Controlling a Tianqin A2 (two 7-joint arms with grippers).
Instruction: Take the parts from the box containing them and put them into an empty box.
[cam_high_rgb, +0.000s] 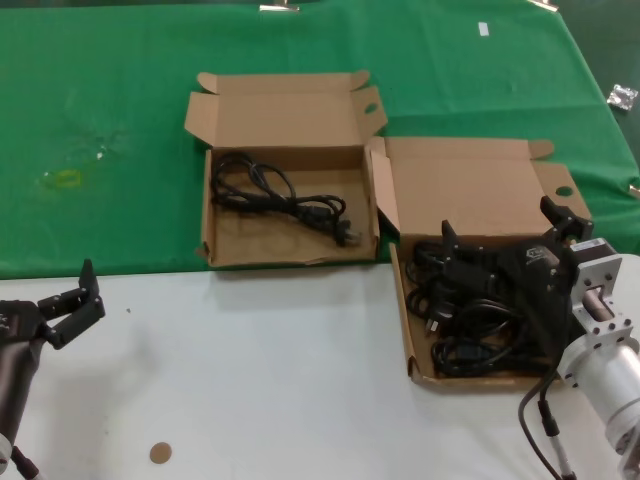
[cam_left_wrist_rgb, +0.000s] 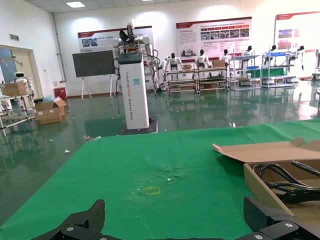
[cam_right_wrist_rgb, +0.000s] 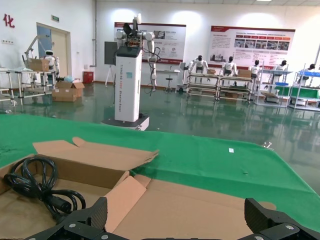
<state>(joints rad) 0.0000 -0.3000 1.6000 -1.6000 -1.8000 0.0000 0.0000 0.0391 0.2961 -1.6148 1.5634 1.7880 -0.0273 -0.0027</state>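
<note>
Sitting nearest the robot's right side: the squarer box (cam_high_rgb: 470, 290), lid folded back toward the green cloth (cam_high_rgb: 120, 120), tray holding a tangled heap of black cords (cam_high_rgb: 470, 310). Hovering just over that heap: right gripper (cam_high_rgb: 500, 235), fingers spread wide apart, clasping nothing; both fingertips (cam_right_wrist_rgb: 265, 215) showing at the edge of the right wrist view with open air between them, lid panel (cam_right_wrist_rgb: 200, 205) lying beyond. Whether the fingertips are touching the heap cannot be told from these views.

Lying beside the squarer box, toward the robot's left and farther onto the cloth: the wider box (cam_high_rgb: 285, 190), lid with angled corner ears standing open behind it, near corner almost meeting the squarer box's side flap. Resting inside it: one cord (cam_high_rgb: 280, 195), loosely looped, plug end pointing toward the squarer box; same cord appearing in the left wrist view (cam_left_wrist_rgb: 285, 182) and the right wrist view (cam_right_wrist_rgb: 35, 185).

Waiting well apart from the squarer box, over the white tabletop (cam_high_rgb: 280, 370) on the far left: left gripper (cam_high_rgb: 75, 300), fingers parted, carrying nothing
</note>
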